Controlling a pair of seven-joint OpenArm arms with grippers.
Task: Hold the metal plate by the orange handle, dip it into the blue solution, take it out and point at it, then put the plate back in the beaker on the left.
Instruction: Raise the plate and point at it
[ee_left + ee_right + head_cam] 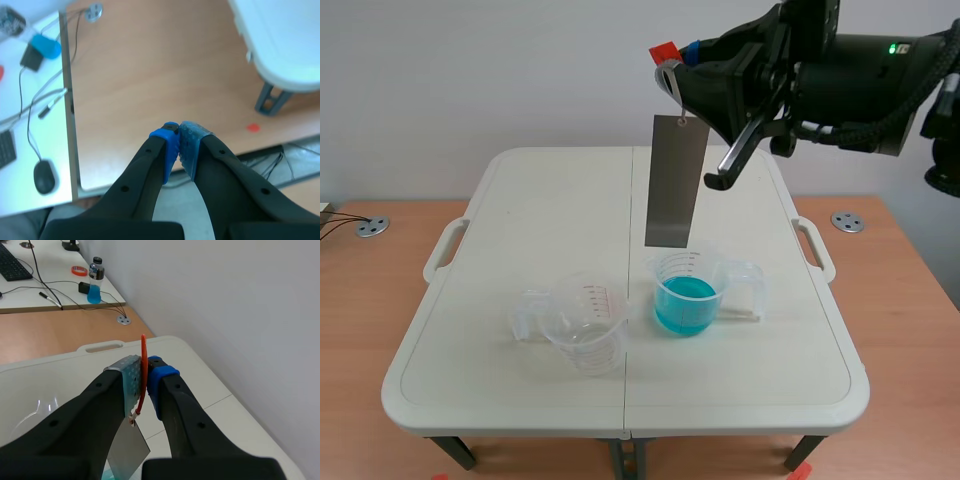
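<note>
Nearest, the left gripper (178, 145) has its fingers pressed together on nothing, off beside the white table (500, 400). On the table stand an empty clear beaker (582, 333) and, to its right, a beaker of blue solution (688, 297). Above that one hangs the metal plate (675, 180), upright, its lower edge just over the rim. Higher and farther, the right gripper (143, 371) pinches the plate's orange handle (143, 347) between its pads.
</note>
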